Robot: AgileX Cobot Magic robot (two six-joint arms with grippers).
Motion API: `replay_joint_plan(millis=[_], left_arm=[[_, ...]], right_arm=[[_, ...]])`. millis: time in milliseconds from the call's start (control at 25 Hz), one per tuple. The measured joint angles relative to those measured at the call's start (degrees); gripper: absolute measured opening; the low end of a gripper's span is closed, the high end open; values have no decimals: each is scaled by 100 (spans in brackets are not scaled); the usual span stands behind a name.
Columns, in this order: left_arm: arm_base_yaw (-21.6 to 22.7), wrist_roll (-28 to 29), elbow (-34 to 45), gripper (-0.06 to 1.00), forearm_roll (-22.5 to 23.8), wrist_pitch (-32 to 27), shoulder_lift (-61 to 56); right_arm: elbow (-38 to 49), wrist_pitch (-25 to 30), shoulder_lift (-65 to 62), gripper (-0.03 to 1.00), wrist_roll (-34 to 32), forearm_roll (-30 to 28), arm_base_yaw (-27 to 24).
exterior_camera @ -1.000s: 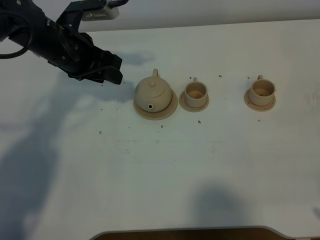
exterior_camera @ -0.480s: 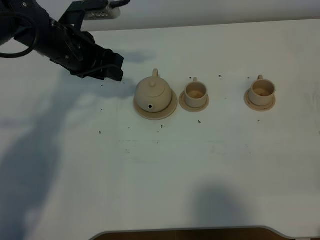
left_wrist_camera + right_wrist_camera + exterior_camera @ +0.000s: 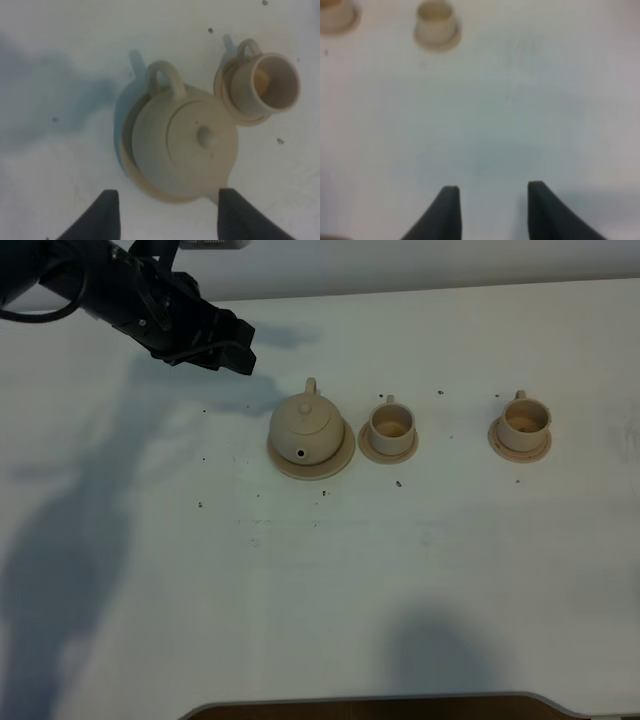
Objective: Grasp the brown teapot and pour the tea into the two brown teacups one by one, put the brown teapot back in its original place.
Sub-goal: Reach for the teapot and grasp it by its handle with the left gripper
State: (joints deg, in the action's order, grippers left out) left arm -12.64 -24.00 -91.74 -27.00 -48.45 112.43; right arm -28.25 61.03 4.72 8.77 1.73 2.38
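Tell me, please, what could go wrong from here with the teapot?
The open left gripper could clip the nearer teacup, which stands close beside the brown teapot. The knobbed lid may slide off when pouring. A poor hold on the loop handle could drag the saucer underneath.

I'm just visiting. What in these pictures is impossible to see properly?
- Inside the teapot: its lid covers it, in the high and left wrist views.
- Tea in the teacup beside the teapot and the farther teacup: too small in the high view, blurred in wrist views.
- Right gripper: outside the high view; its wrist view shows only blurred fingertips.
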Motion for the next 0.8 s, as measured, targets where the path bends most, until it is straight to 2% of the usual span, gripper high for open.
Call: replay_joint_plan(millis=[240, 520, 680, 800], left_arm=[[-192, -71, -520, 44, 31, -155, 210], [-574, -267, -646, 44, 141, -131, 228], [-725, 19, -646, 44, 242, -25, 228], [-863, 471, -646, 44, 446, 86, 228]], right_arm=[[0, 2, -499, 31, 0, 0, -223], [0, 2, -510, 27, 0, 7, -229], [0, 2, -510, 24, 0, 7, -229], [0, 2, -510, 23, 0, 7, -229]])
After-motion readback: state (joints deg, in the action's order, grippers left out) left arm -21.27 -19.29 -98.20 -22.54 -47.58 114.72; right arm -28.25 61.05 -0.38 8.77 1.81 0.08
